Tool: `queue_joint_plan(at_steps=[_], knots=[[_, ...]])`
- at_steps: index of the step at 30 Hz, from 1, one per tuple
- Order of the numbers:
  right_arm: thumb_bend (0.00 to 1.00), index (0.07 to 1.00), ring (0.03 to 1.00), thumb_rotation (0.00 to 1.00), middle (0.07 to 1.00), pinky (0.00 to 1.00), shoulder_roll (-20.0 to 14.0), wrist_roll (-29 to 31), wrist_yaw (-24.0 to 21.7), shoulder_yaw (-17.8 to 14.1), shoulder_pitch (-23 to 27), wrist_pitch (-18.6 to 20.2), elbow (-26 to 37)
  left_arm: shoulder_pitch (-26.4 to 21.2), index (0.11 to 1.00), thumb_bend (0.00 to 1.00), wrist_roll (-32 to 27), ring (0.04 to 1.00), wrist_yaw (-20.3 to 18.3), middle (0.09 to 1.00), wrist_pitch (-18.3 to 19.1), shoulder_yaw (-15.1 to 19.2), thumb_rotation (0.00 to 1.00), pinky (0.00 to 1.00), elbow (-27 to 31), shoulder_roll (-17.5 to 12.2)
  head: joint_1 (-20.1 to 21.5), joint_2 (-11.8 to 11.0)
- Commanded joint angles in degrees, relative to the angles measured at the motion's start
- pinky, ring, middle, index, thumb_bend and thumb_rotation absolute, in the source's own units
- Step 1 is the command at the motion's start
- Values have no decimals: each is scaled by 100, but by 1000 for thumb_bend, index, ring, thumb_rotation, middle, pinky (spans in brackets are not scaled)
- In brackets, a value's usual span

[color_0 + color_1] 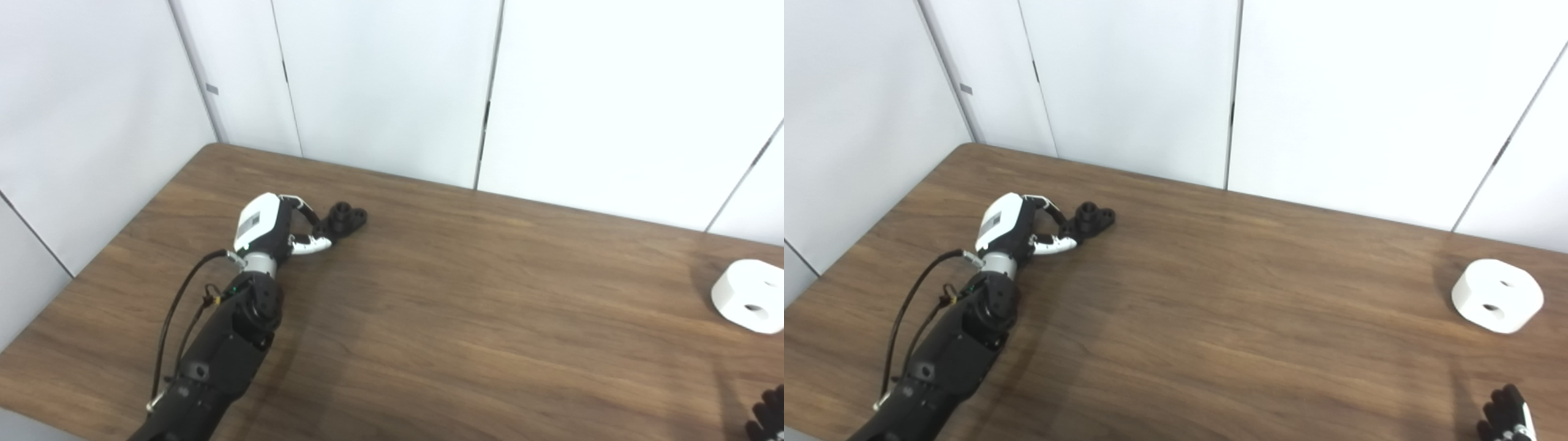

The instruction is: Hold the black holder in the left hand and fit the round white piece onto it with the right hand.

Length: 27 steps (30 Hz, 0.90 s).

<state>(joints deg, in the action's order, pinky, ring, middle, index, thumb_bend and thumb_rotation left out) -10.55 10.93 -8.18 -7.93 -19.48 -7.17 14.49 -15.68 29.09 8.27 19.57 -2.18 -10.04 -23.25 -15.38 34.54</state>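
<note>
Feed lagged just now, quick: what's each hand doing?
Left hand: fingers apart around the near end of the small black plastic holder on the wooden table; grasp cannot be told.
Right hand: only fingertips in view; cannot be told.

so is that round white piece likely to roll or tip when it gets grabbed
Probably not: the round white piece lies flat on the table, squat and wide, so tipping seems unlikely. It looks rigid. Its smooth sides could be a little slippery.

My left hand (1020,233) is white-shelled with black-and-white fingers, on a black arm. The small black plastic holder (1092,218) and round white piece (1496,295) lie on brown wood-grain table (1225,318).
</note>
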Motion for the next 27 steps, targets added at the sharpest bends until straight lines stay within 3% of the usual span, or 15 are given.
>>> queue_joint_plan(at_steps=[1, 7, 15, 27], knots=[[714, 1000, 1000, 1000, 1000, 1000, 28, 38, -7, 39, -89, 67, 87, 21, 486, 518, -38, 883, -176, 788, 15, -77, 46, 793, 188, 15, 22, 14], [697, 1000, 1000, 1000, 1000, 1000, 30, -91, 47, 83, -116, 100, 171, 280, 486, 517, -95, 894, -574, 802, 74, -210, 49, 818, 464, -24, 187, 82], [663, 1000, 1000, 1000, 1000, 1000, 63, -101, 136, 123, -143, 163, 261, 757, 486, 517, -369, 900, -990, 802, -383, -322, 49, 849, 872, -49, 386, 192], [736, 1000, 1000, 1000, 993, 1000, 89, -290, 229, 146, -162, 321, 382, 1463, 487, 516, -104, 914, -1376, 825, -671, -1002, 54, 837, 1742, 0, 546, 269]])
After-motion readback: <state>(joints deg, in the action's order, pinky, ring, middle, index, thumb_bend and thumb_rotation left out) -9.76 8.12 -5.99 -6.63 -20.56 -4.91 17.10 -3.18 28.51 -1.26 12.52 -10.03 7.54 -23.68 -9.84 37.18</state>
